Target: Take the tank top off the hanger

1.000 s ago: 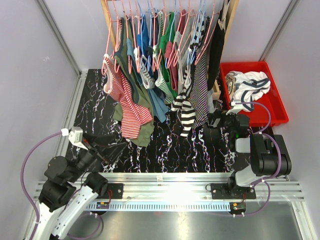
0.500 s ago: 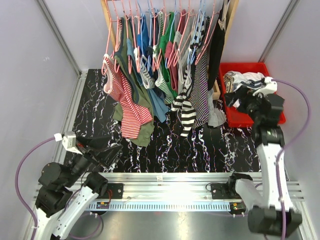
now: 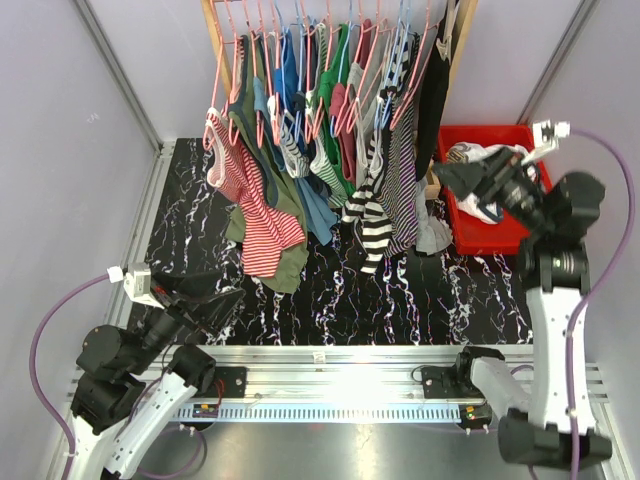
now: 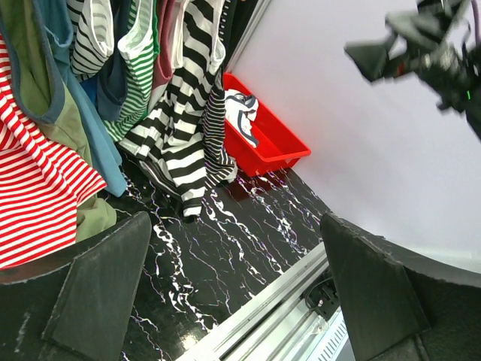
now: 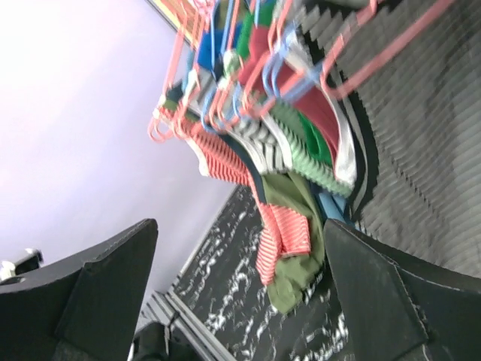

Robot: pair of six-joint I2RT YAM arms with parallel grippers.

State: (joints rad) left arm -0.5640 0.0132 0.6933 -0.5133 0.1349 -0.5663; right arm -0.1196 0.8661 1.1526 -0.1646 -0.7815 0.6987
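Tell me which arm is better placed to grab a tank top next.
Probably right. The open right gripper is up at garment height near the black-and-white striped tank top; the open left gripper is raised near the front edge of the black marbled table.

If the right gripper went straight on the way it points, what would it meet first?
Likely the black garment at the right end of the rack, closest to the right gripper; depth is unclear.

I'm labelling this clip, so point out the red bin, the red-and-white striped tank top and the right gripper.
red bin (image 4: 274, 143): left wrist view, on its inner wall.
red-and-white striped tank top (image 3: 262, 225): top external view, on its lower body.
right gripper (image 3: 448, 176): top external view, between its open fingertips.
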